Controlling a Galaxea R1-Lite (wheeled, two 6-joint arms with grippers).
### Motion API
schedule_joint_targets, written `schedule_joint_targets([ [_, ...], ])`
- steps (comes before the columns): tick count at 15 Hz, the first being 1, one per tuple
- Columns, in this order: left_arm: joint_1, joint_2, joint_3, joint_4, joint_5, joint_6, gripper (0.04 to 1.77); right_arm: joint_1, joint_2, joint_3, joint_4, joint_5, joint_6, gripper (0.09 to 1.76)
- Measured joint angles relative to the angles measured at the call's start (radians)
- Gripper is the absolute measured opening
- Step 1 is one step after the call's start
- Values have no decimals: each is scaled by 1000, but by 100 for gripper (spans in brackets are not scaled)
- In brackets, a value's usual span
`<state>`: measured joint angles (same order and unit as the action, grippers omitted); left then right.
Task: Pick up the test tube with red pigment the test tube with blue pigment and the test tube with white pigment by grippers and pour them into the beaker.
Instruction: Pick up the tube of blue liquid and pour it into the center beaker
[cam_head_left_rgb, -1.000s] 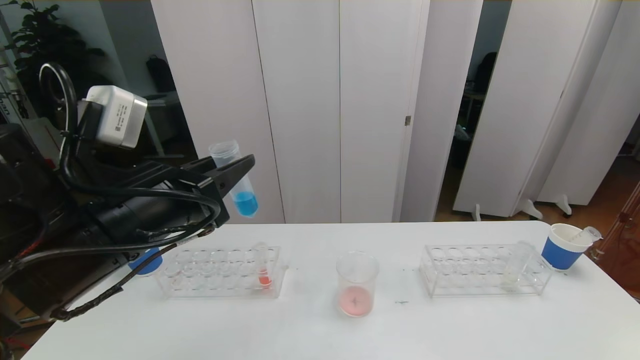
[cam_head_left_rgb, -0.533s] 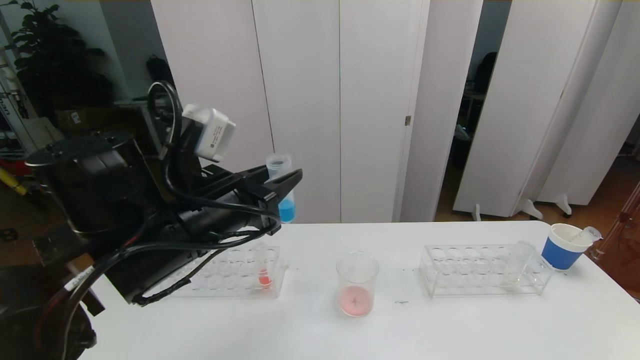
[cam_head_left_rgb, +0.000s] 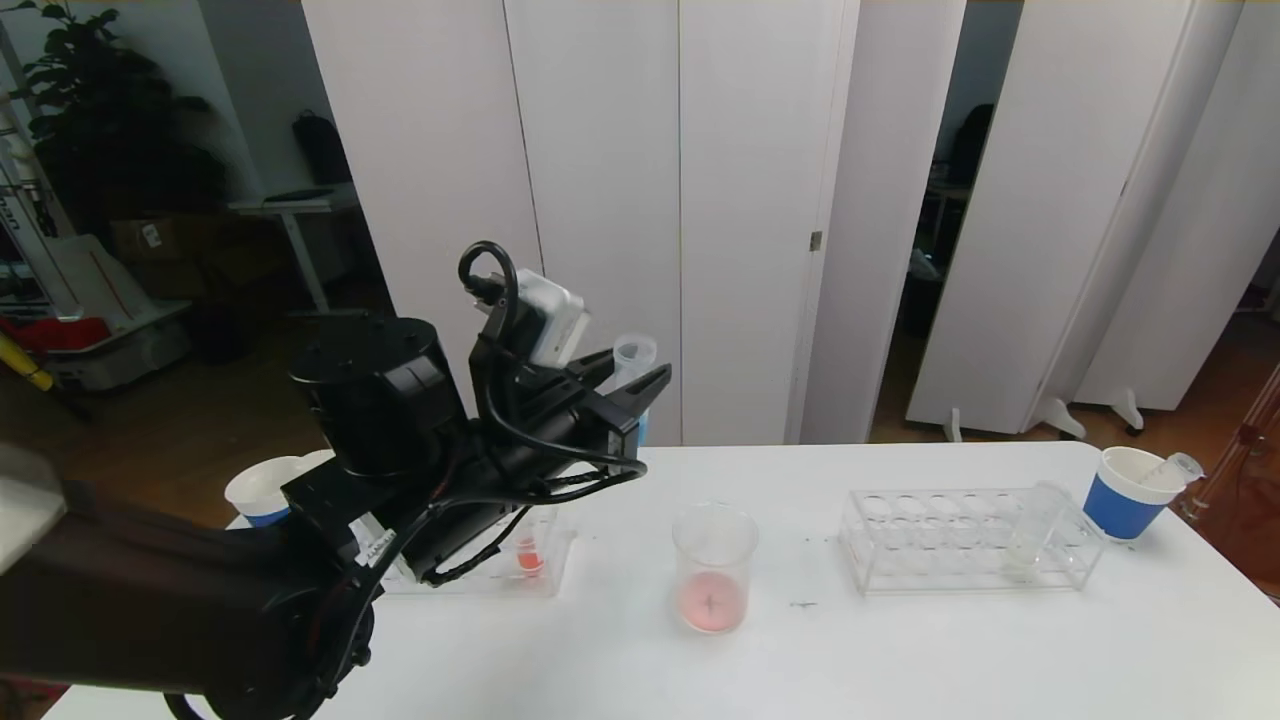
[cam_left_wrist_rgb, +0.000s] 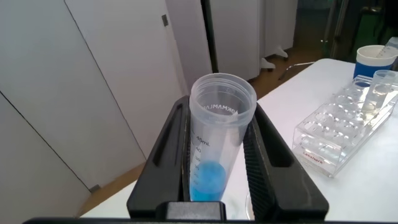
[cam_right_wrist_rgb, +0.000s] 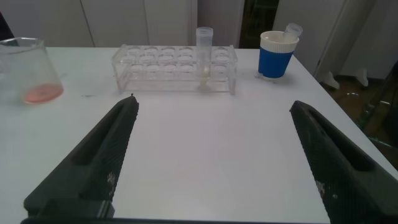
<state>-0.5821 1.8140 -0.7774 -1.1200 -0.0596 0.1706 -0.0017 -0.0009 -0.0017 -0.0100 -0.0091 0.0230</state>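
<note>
My left gripper is shut on the test tube with blue pigment and holds it upright, high above the table, up and to the left of the beaker. The left wrist view shows the blue tube clamped between the fingers of that gripper. The beaker holds pinkish-red pigment at its bottom. The test tube with white pigment stands in the right rack. A tube with red pigment stands in the left rack. My right gripper is open and empty, low over the table; the head view does not show it.
A blue-banded white cup with an empty tube in it stands at the far right. Another such cup stands at the left, behind my left arm. The right wrist view shows the beaker, right rack and cup.
My left arm has swung right and away from me with the blue tube, from the far left to near the beaker. The tube stays upright in the grip.
</note>
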Motion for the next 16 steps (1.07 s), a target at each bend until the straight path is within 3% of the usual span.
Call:
schedule_joint_targets([
  [9,1,130,14,-169,-64,169,59,0,0,0,0,0,0,175],
  [16,25,181,58,-291,-214,314,59,0,0,0,0,0,0,175],
])
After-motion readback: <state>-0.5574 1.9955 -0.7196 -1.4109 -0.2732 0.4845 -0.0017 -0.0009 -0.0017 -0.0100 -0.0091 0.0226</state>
